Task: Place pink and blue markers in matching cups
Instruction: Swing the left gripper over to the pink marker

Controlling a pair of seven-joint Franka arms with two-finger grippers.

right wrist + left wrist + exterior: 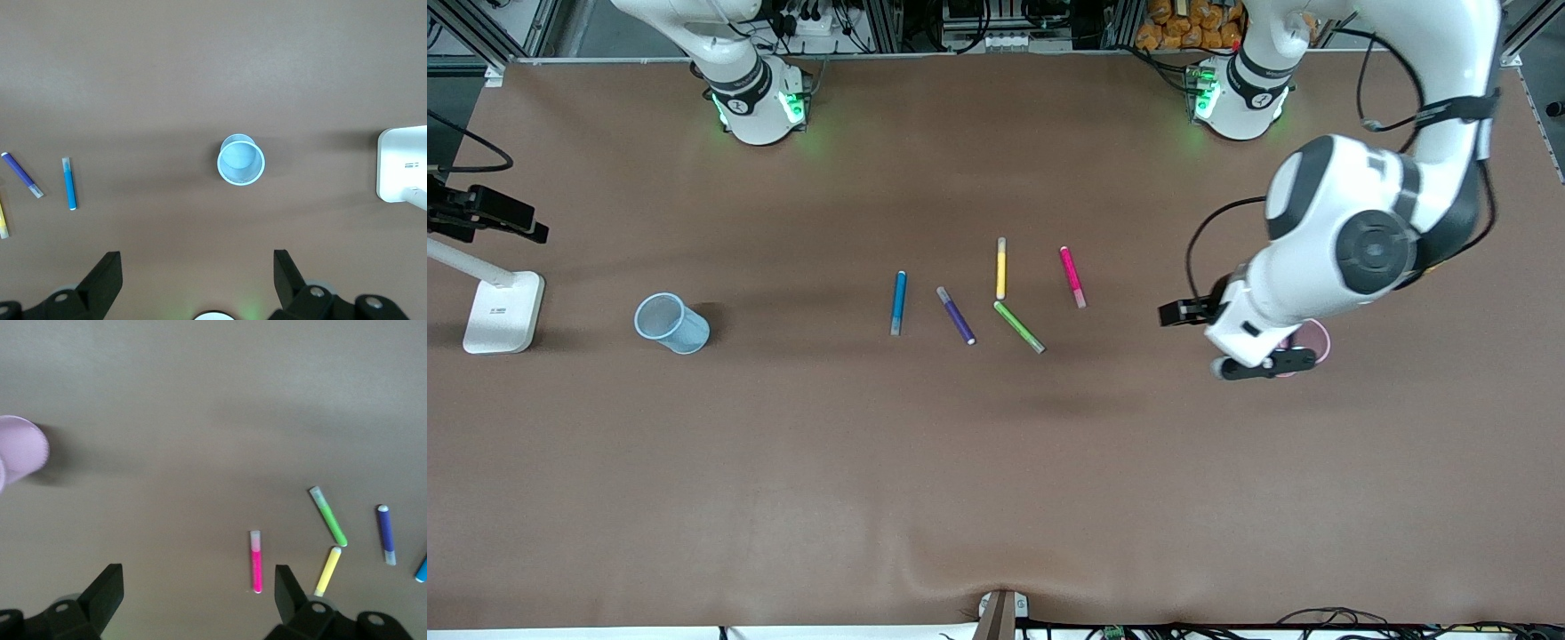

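Observation:
The pink marker (1072, 276) and the blue marker (898, 302) lie flat mid-table among other pens. The light blue cup (671, 323) stands toward the right arm's end. The pink cup (1314, 340) stands toward the left arm's end, partly hidden under the left arm. My left gripper (199, 590) hangs open and empty above the table between the pink cup (23, 448) and the pink marker (256, 561). My right gripper (197, 273) is open and empty high over the table, looking down on the blue cup (241, 161) and the blue marker (69, 183); the front view shows it at the far left edge.
A purple pen (956, 315), a yellow pen (1001, 268) and a green pen (1019, 326) lie between the two markers. A white lamp base (503, 311) stands at the right arm's end of the table, beside the blue cup.

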